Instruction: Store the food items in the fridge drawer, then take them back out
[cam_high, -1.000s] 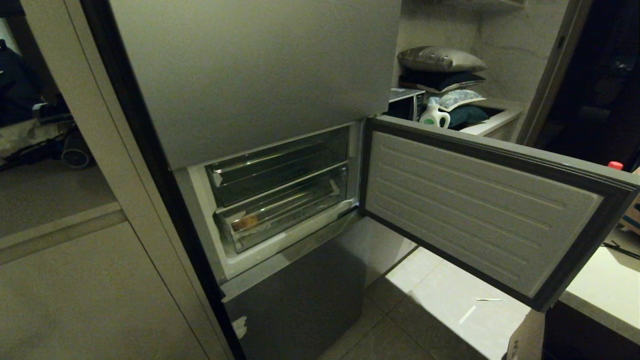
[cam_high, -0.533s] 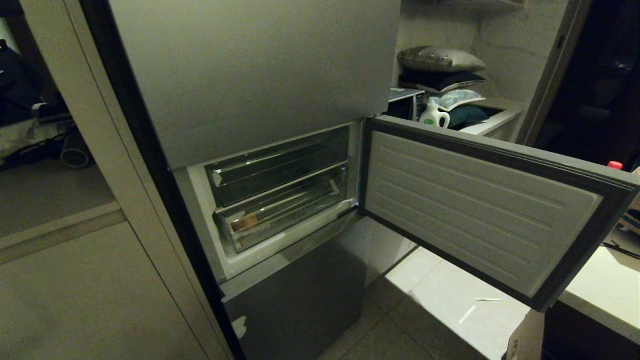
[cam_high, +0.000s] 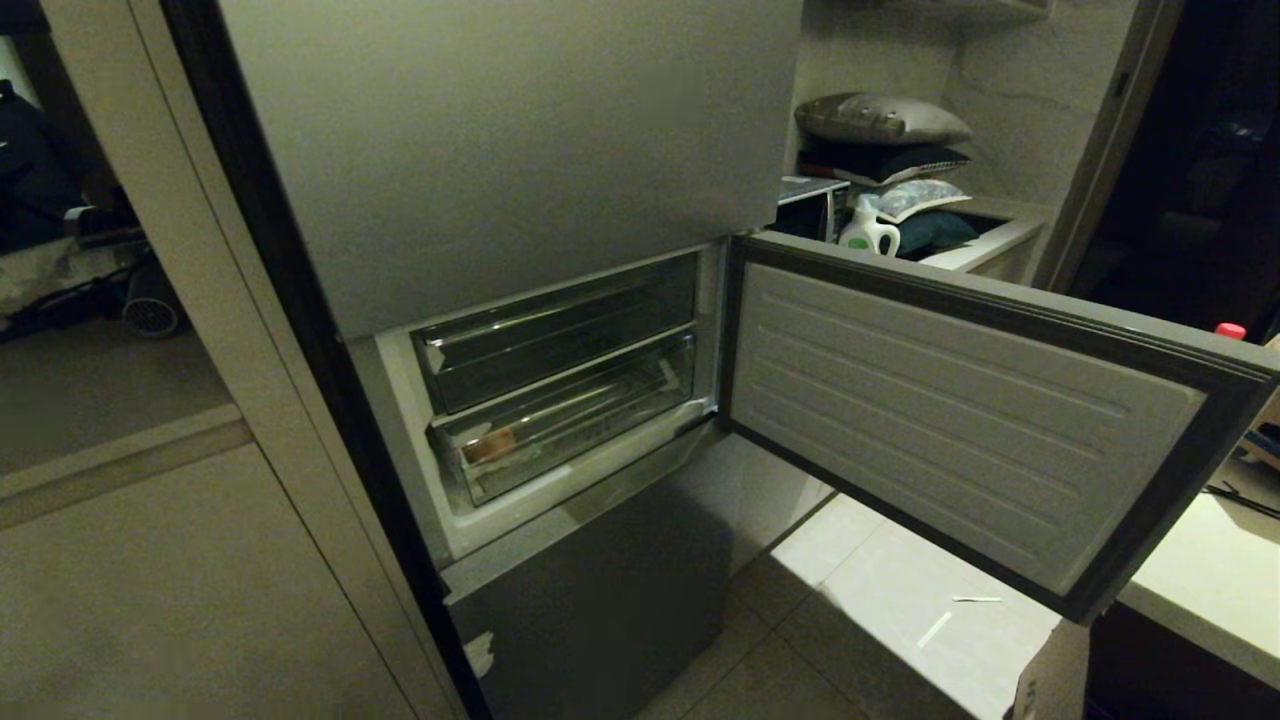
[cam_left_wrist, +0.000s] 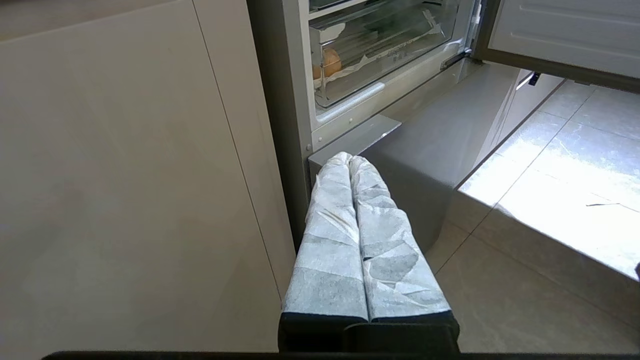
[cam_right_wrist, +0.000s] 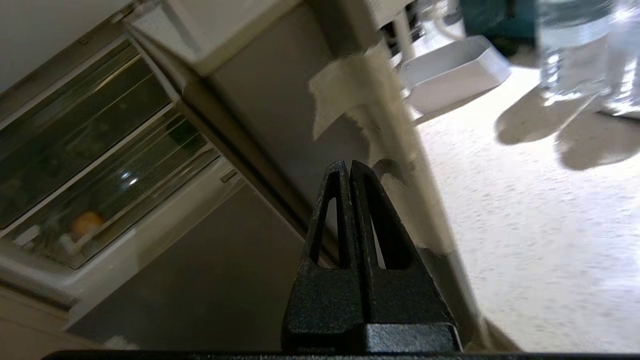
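End effector status: left end effector (cam_left_wrist: 351, 159) fully closed, cloth-wrapped fingers pressed together, nothing held, hanging low beside the grey fridge's lower panel (cam_left_wrist: 440, 165). Right end effector (cam_right_wrist: 348, 165) also pinched closed and empty, pointing at the edge of the open fridge door (cam_high: 960, 420), next to a light desk (cam_right_wrist: 540, 240) carrying a white tray (cam_right_wrist: 450, 70) and clear bottles (cam_right_wrist: 575, 45). Fridge drawer (cam_high: 570, 415) pushed in, below a shallower clear tray (cam_high: 555, 335). Orange-tan food item (cam_left_wrist: 331, 61) lies in the drawer at its left end, up and ahead of the left end effector, well apart from both. Green item: can't make it out.
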